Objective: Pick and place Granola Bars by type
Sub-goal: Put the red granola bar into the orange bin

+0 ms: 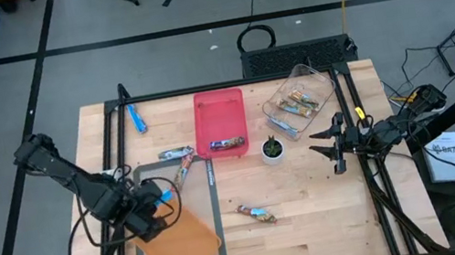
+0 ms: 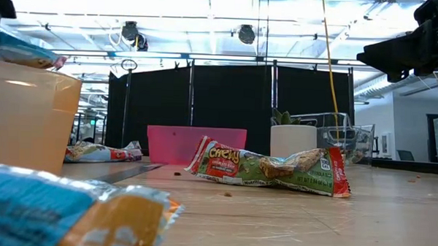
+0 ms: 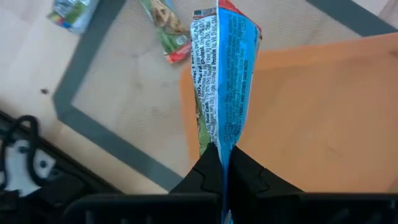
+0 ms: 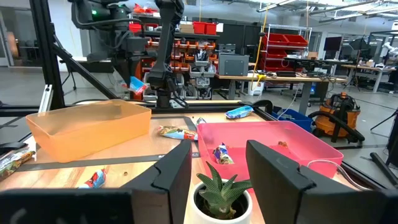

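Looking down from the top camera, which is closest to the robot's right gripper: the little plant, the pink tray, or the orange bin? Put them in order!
From the right gripper, in the high view:
1. Little plant, just beside it toward the table's middle.
2. Pink tray, past the plant, toward the back edge.
3. Orange bin, far across on the left arm's side, near the front edge.

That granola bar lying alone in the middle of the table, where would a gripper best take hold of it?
Probably from straight above, across the middle of the Chewy bar. It lies flat on the wooden table with open space all round, and its narrow width suits the fingers better than its length. The crimped wrapper ends are thin and would likely slip. The open right gripper is the free one; the left gripper holds a blue bar.
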